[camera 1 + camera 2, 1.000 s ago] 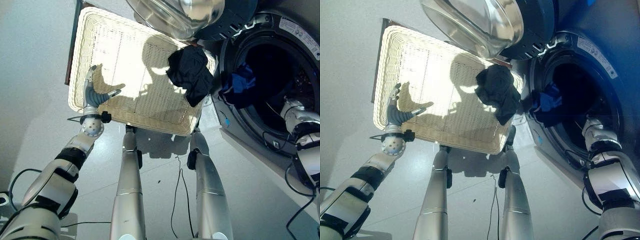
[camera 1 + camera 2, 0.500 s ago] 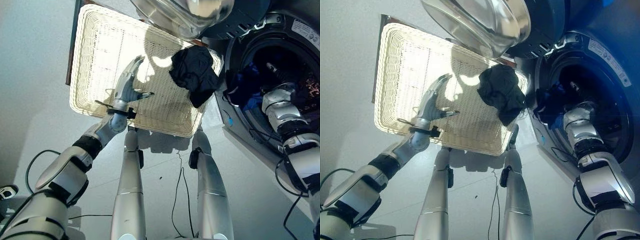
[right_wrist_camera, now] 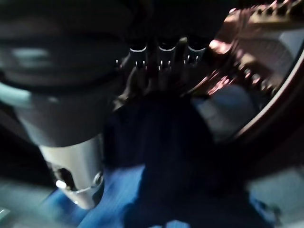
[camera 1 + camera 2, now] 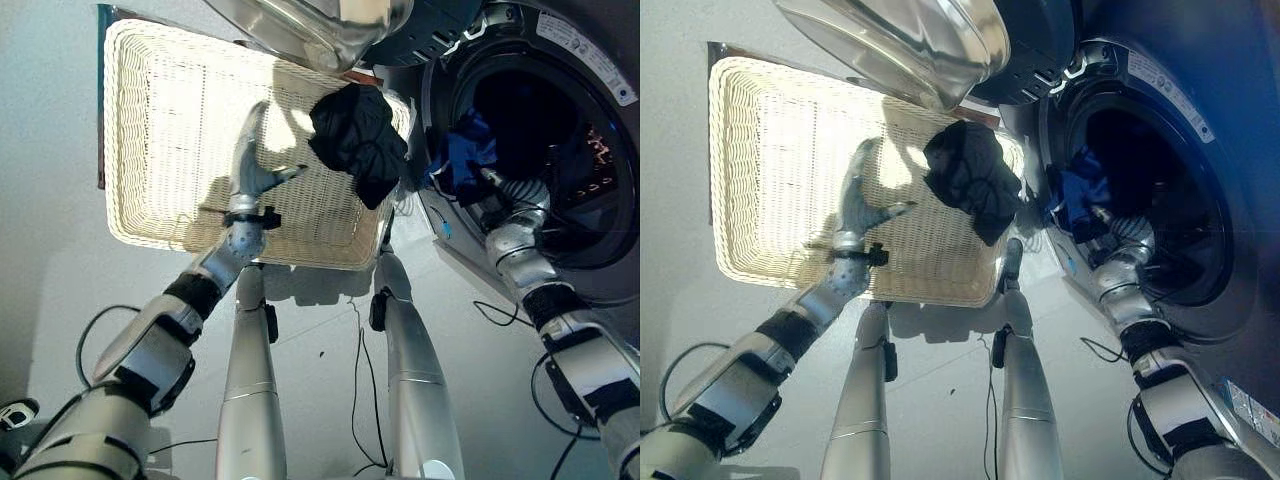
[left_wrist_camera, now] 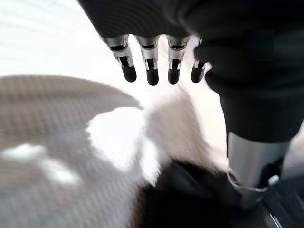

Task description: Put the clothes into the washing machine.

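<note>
A black garment (image 4: 355, 135) lies bunched at the right end of the white wicker basket (image 4: 120, 225), draped over its rim beside the washing machine. My left hand (image 4: 253, 165) hovers over the basket's middle, open with straight fingers (image 5: 151, 71), and the black garment (image 5: 190, 199) sits just beyond it, untouched. A blue garment (image 4: 462, 160) hangs over the lip of the open drum (image 4: 545, 120). My right hand (image 4: 490, 188) is at that lip, its straight fingers (image 3: 166, 52) resting on dark blue cloth (image 3: 161, 142).
The machine's round glass door (image 4: 310, 25) stands swung open above the basket's far edge. More laundry shows deep in the drum (image 4: 600, 160). The basket's left half is bare wicker, and grey floor (image 4: 50, 150) lies to its left.
The camera has shifted. My left hand moved from the basket's near left rim to its middle, toward the black garment. My right arm drew back from deep in the drum to its lip.
</note>
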Controlling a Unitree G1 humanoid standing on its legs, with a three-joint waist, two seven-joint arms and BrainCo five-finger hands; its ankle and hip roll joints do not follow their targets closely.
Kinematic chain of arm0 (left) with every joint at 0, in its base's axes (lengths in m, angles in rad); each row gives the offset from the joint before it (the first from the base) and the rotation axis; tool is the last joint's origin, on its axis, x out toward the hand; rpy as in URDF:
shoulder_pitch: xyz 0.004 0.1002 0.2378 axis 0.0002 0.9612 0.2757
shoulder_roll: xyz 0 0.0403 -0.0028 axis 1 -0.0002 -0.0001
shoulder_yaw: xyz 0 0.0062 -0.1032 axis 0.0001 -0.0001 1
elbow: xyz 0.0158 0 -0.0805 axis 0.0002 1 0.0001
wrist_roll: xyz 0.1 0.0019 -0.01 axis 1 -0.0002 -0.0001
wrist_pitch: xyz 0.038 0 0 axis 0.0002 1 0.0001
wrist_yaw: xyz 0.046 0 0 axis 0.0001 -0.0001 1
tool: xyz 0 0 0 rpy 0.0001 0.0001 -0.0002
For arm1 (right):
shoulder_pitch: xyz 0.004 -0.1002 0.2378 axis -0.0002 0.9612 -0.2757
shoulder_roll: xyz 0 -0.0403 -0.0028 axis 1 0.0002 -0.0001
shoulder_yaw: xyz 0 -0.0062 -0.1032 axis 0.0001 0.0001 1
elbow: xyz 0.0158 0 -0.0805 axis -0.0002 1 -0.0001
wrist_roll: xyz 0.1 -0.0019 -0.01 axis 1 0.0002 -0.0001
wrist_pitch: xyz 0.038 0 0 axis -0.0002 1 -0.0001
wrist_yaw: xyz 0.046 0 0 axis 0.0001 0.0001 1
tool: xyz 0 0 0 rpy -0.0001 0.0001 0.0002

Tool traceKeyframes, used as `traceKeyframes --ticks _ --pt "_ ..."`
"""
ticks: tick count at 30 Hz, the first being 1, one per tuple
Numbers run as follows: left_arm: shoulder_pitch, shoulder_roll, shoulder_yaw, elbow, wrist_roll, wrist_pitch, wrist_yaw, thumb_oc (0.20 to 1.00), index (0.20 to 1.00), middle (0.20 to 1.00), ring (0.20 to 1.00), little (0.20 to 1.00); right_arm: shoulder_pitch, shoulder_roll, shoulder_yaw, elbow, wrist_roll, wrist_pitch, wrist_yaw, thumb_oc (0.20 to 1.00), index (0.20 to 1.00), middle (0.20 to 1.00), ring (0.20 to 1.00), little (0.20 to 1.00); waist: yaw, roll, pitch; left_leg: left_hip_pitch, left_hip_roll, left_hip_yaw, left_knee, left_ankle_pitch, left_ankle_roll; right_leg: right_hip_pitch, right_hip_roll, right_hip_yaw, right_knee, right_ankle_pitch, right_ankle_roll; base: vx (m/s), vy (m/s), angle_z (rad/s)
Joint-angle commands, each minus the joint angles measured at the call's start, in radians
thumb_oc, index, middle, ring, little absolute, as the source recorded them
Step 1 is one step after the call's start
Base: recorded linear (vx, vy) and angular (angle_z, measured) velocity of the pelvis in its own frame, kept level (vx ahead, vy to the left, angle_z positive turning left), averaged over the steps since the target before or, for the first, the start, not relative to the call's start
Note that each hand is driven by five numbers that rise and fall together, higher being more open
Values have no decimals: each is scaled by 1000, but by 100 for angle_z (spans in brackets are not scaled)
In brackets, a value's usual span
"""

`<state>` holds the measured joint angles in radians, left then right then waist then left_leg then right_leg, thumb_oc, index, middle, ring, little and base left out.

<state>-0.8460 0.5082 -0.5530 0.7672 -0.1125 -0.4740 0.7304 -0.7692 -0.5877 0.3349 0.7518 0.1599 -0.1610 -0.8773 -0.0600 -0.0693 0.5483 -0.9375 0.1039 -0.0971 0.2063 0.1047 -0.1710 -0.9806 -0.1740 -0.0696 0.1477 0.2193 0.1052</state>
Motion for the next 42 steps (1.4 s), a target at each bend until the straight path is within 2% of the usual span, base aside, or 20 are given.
traceKeyframes --ticks 1,5,9,14,21,27,30,35,39,42 --pt "23 -14 94 4 -81 -74 22 1000 1000 1000 1000 1000 34 -34 -5 -68 -113 -13 -89 1000 1000 1000 1000 1000 11 18 -28 -35 -44 37 5 25 100 -7 37 -20 73 -24 31 0 0 0" --pt "50 -23 158 36 -146 -83 18 1000 1000 1000 1000 1000 54 -26 2 -131 -225 -17 -94 1000 1000 1000 1000 1000 9 22 -28 -35 -43 39 2 28 100 -9 37 -16 78 -33 29 0 29 2" --pt "79 -39 207 46 -204 -90 23 1000 1000 1000 1000 1000 86 -12 23 -218 -334 -23 -51 1000 1000 1000 1000 1000 8 25 -28 -33 -42 41 -2 35 98 -8 36 -11 81 -41 25 -2 37 -3" --pt "111 -63 227 34 -189 -92 46 1000 1000 1000 1000 1000 130 15 49 -328 -447 -24 -11 1000 1000 1000 1000 1000 5 26 -28 -39 -41 42 1 41 99 -12 35 -7 87 -47 22 -1 8 0" --pt "122 -107 237 12 -147 -57 69 1000 1000 1000 1000 1000 121 49 140 -462 -601 -42 91 1000 1000 1000 1000 1000 13 32 -28 -42 -46 39 4 52 98 -13 29 -9 94 -56 19 0 0 0" --pt "99 -126 233 27 -150 -52 52 1000 1000 1000 1000 1000 41 71 229 -425 -634 -34 156 1000 1000 1000 1000 1000 32 46 -28 -44 -48 35 7 59 94 -13 21 -18 101 -61 16 0 0 0" --pt "83 -128 229 39 -159 -49 44 1000 1000 1000 1000 1000 0 74 269 -398 -645 -8 179 1000 1000 1000 1000 1000 40 50 -28 -44 -49 33 7 61 93 -10 18 -23 102 -63 15 0 0 0" --pt "45 -126 215 75 -182 -53 17 1000 1000 1000 1000 1000 -86 78 346 -315 -630 48 163 1000 1000 1000 1000 1000 56 59 -28 -42 -52 28 7 65 91 -7 12 -35 104 -62 13 0 -6 2" --pt "-5 -126 196 128 -209 -59 -14 1000 1000 1000 1000 1000 -182 85 408 -171 -578 125 135 1000 1000 1000 1000 1000 71 66 -28 -44 -55 23 10 66 88 -8 10 -42 108 -60 13 2 -12 4" --pt "-27 -130 188 149 -214 -64 -25 1000 1000 1000 1000 1000 -231 94 424 -80 -568 130 131 1000 1000 1000 1000 1000 79 71 -28 -48 -57 20 10 69 87 -11 9 -46 107 -56 12 1 -5 1"
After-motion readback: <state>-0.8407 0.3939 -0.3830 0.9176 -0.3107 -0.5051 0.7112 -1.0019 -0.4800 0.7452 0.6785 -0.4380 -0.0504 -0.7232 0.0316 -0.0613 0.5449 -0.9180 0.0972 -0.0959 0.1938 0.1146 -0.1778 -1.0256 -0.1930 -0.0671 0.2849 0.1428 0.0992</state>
